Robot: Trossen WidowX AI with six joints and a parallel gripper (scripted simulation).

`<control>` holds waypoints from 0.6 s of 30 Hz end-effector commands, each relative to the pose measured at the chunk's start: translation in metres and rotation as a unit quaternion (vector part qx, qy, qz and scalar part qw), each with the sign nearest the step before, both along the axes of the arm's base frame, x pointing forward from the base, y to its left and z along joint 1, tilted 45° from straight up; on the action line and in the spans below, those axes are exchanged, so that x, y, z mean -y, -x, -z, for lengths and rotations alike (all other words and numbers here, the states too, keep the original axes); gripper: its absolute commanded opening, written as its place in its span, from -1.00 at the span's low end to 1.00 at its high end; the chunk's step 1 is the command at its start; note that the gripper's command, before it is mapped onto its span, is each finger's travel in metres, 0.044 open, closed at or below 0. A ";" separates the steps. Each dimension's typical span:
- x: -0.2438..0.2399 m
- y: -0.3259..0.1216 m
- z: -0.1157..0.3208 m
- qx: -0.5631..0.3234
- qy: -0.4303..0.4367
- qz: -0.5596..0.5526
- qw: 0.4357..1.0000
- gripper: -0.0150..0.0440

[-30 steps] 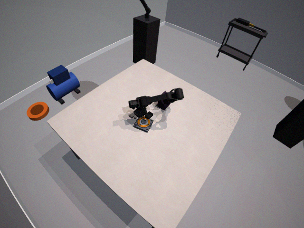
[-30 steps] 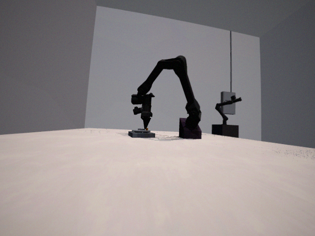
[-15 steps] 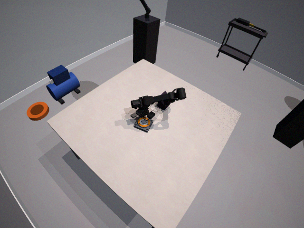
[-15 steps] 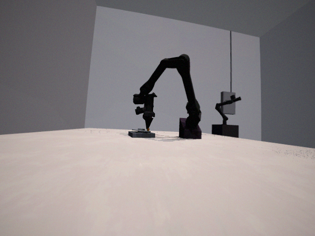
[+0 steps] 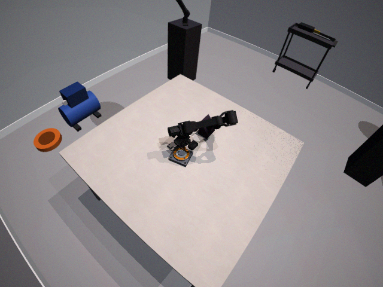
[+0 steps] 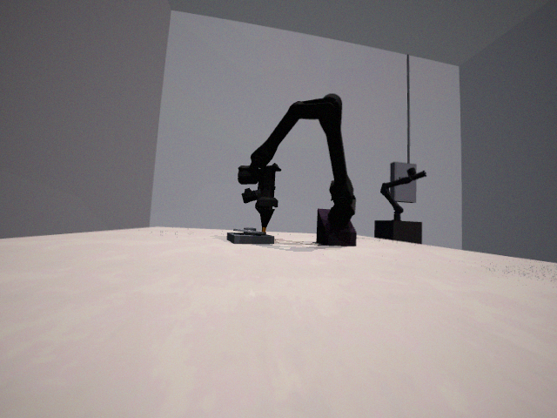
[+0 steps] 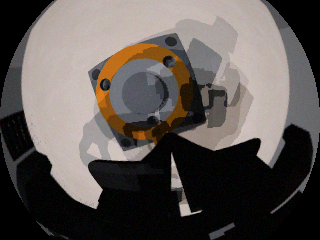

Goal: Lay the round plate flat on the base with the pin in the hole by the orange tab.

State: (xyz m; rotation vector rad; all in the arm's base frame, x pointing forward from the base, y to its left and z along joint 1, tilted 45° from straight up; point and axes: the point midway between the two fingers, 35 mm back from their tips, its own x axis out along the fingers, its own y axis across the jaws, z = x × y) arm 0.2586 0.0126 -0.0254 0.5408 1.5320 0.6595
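The round plate with an orange ring (image 5: 175,155) (image 7: 135,51) sits around the grey post (image 7: 142,92) on the square dark base (image 6: 249,239) (image 7: 182,47). In the exterior view the plate (image 6: 243,231) looks slightly tilted, its left side higher. The orange tab (image 6: 264,230) stands at the plate's right side there; in the wrist view it is partly shadowed near the fingertips. My gripper (image 6: 264,226) (image 7: 169,136) is shut and empty, its tips down at the tab; whether they touch it I cannot tell. I cannot make out the pin or which hole is over it.
The base stands on the pale table (image 5: 201,216) (image 6: 278,337). The arm's dark purple mount (image 5: 205,133) (image 6: 337,233) is behind and to the right of the base. A blue machine (image 5: 80,106), an orange ring (image 5: 38,140) and a cart (image 5: 295,67) stand beyond the table.
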 end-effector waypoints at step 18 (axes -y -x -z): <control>-0.016 0.006 -0.016 -0.001 -0.003 -0.001 1.000 -0.49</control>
